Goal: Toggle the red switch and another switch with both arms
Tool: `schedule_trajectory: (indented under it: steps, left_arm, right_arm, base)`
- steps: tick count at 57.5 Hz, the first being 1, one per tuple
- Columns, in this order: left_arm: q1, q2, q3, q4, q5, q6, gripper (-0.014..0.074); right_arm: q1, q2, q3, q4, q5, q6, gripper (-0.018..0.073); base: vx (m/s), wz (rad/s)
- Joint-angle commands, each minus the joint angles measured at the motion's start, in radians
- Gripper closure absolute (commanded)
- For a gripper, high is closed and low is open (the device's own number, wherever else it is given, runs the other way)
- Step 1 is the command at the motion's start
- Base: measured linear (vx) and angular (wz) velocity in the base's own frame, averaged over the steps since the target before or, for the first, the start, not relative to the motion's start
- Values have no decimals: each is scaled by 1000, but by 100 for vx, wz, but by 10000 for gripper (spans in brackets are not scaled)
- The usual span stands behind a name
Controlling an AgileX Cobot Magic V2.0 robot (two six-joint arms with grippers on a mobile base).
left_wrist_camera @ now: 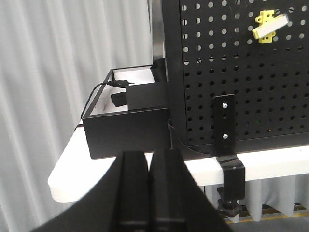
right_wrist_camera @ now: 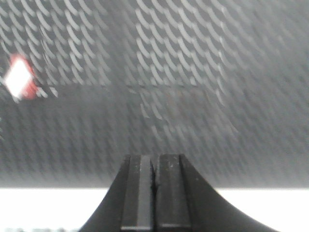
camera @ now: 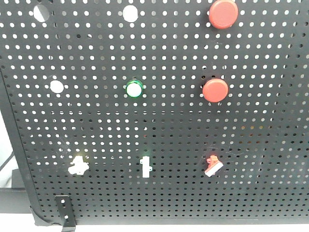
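The red switch [camera: 212,166], a white lever on a red base, sits low right on the black pegboard [camera: 174,125]. It shows blurred at the far left in the right wrist view [right_wrist_camera: 19,77]. The yellow-based switch [camera: 78,165] sits low left, and appears top right in the left wrist view [left_wrist_camera: 268,27] with its lever tilted. My left gripper [left_wrist_camera: 149,159] is shut and empty, below and left of that switch. My right gripper [right_wrist_camera: 154,162] is shut and empty, facing the board to the right of the red switch. Neither gripper shows in the front view.
Two round red push buttons [camera: 222,13] [camera: 215,90], a green-ringed button [camera: 134,89] and a straight white toggle [camera: 145,166] are on the board. A black box [left_wrist_camera: 128,123] stands on the white table [left_wrist_camera: 72,174] left of the board. A clamp bracket [left_wrist_camera: 227,145] holds the board's corner.
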Motion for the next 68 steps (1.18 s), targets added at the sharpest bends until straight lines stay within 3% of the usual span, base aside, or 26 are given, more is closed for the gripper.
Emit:
schedule_trajectory:
  steps: [1, 12, 68]
  left_arm:
    - [2, -9, 18, -8, -87, -5, 594]
    - [2, -8, 18, -8, -86, -5, 594]
    - [2, -8, 18, -8, -86, -5, 594]
  right_arm:
    - [-6, -72, 10, -11, 54, -11, 566]
    - [-6, -82, 14, 2, 202, -2, 566]
    - [-6, -81, 13, -5, 206, -2, 566]
  base:
    - [0, 0]
    - [0, 0]
    - [0, 0]
